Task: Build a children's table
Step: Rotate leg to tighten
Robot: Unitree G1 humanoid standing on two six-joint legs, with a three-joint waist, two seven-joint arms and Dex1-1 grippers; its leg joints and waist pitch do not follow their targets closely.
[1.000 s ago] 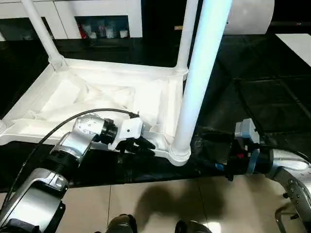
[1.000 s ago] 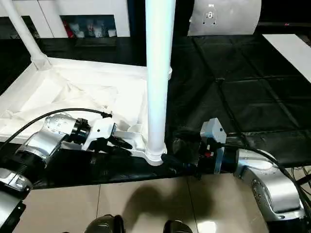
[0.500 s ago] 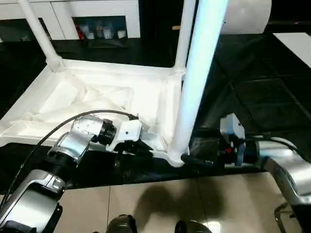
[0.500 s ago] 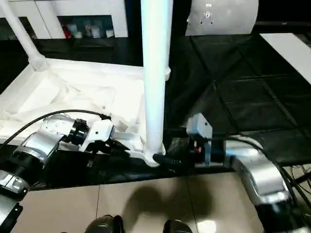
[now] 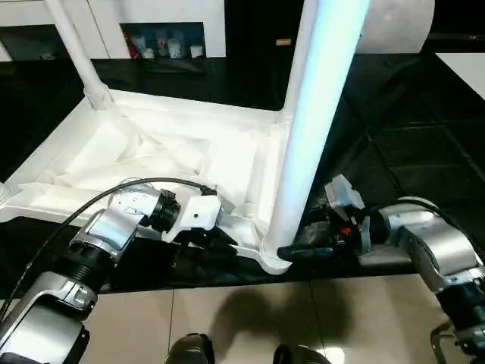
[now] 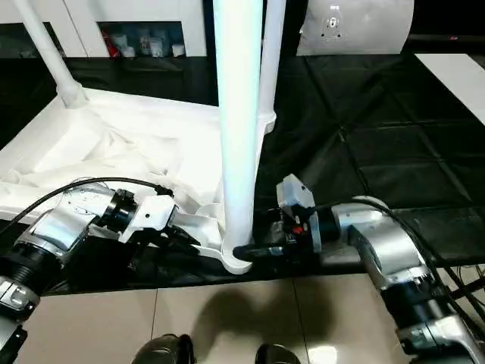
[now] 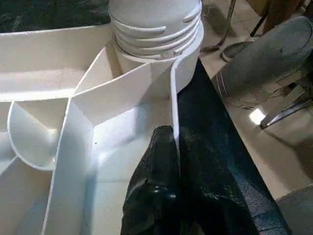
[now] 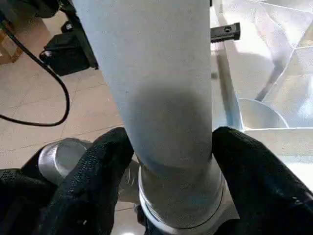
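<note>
Lying upside down on the black work table (image 5: 424, 121), the children's table (image 5: 189, 152) has its near rim pinched by the left gripper (image 7: 168, 147); the right gripper (image 8: 168, 161) clasps the near corner leg (image 5: 311, 129) just above its socket.

Children's table (image 5: 189, 152) upside down on tabletop (image 5: 409, 136), near front edge; legs rising from corner sockets; near-right leg (image 5: 307, 129) upright at front corner; left hand (image 5: 216, 236) at table's front rim, left of that leg, pinching rim wall; right hand (image 8: 168, 161) right of leg, fingers (image 8: 105, 161) either side of its base.
</note>
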